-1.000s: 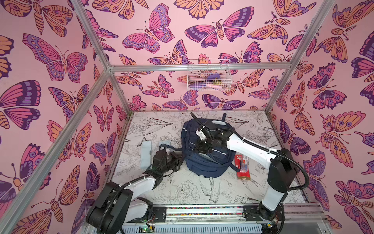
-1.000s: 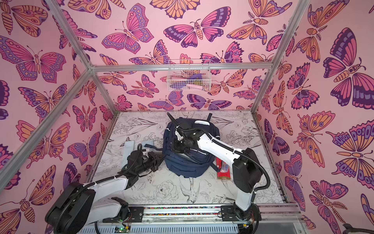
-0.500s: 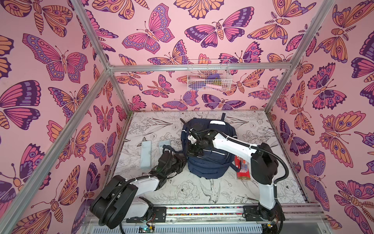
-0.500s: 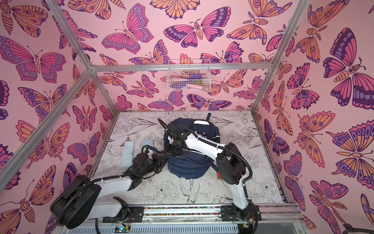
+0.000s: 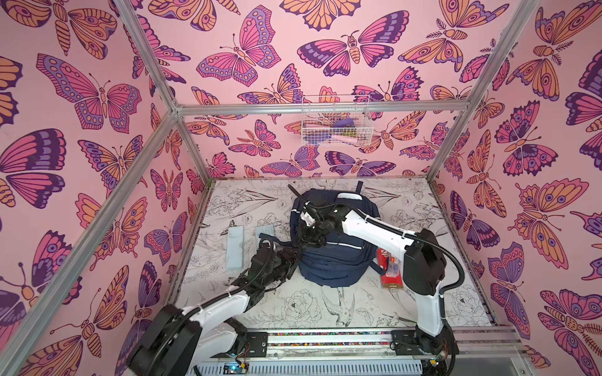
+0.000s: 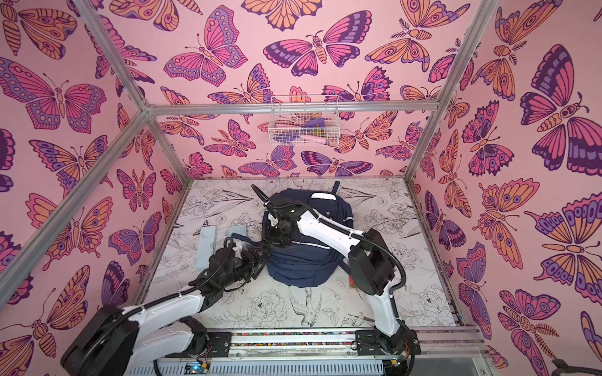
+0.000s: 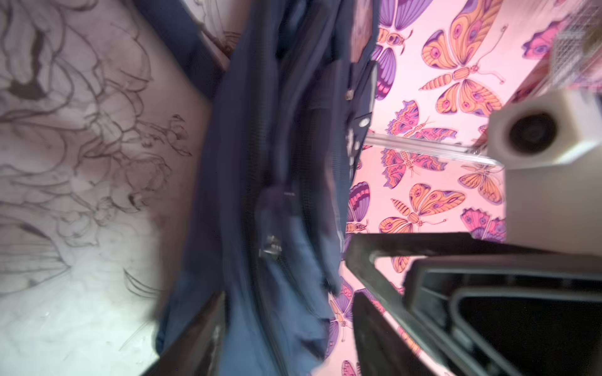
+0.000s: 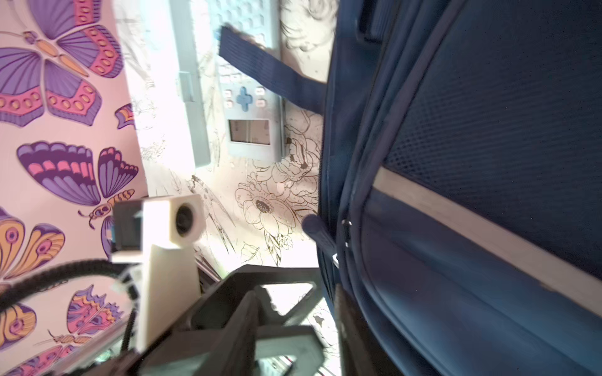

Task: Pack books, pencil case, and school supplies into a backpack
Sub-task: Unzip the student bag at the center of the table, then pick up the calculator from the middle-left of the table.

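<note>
The backpack [image 5: 335, 257] lies flat in the middle of the table [image 5: 293, 309]. I see no open mouth on it, though the arms hide part of its left side. The books are not in view, and I cannot tell whether they are already inside. The pale blue pencil case [image 5: 235, 247] and the calculator [image 5: 265, 231] lie side by side on the table, left of the backpack. A strap [image 8: 270, 75] lies across the calculator. A red packet [image 5: 391, 270] lies just beside the right edge of the backpack. In my judgement most of the packing is left, and the step in hand is to open a compartment.

Both claws are at the left edge of the backpack, near each other. The left claw [image 7: 288, 302] has its jaws well apart, with loose fabric between them, and grips nothing. The right claw [image 5: 308, 239] is near a zip pull [image 8: 345, 226], and its jaws are partly open.

The table shows black-line flowers and birds. The walls [image 5: 97, 136] are pink with large butterflies. A white wire basket [image 5: 335, 125] hangs on the back wall.
</note>
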